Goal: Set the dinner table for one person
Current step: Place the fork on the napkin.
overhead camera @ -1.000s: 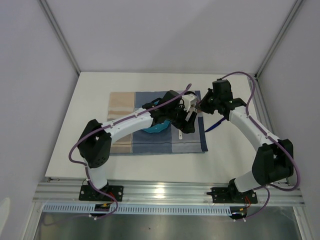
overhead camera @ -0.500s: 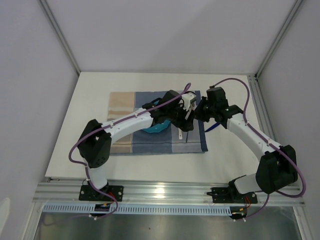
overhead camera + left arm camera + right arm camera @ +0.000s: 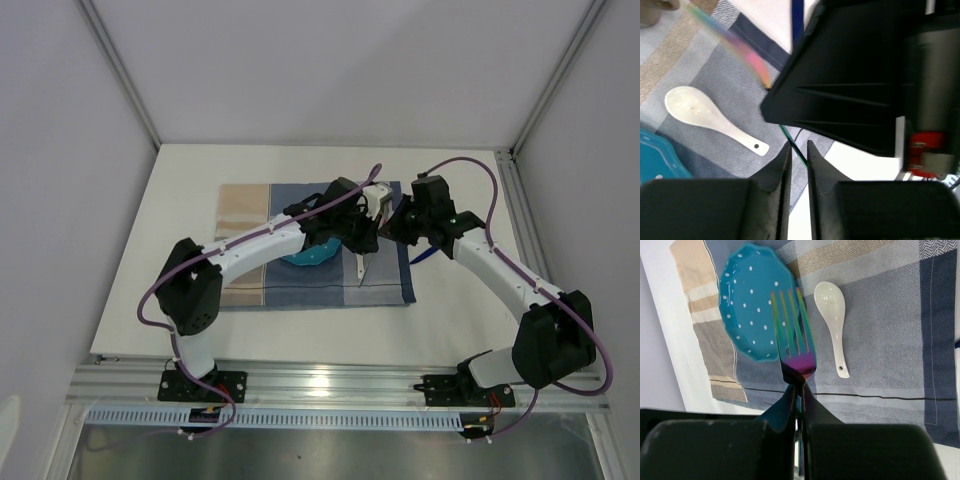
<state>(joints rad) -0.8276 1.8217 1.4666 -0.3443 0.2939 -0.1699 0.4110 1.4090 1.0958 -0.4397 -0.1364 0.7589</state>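
Observation:
My right gripper is shut on the neck of an iridescent fork, held in the air with its tines over the teal dotted plate. A white spoon lies on the checked placemat beside the plate. My left gripper faces the right one, its jaws narrowed around the fork's thin handle, and a slim gap still shows beside it. From above, both grippers meet over the mat's right part on the dinner table. The left arm partly hides the plate.
A slim blue utensil lies on the tabletop just off the placemat's right edge. Aluminium rails run along the near edge, and white walls enclose the other three sides.
The left jaws have narrowed from wide open to a thin gap around the fork's handle. The right gripper, still shut on the fork, moved slightly left toward the left gripper.

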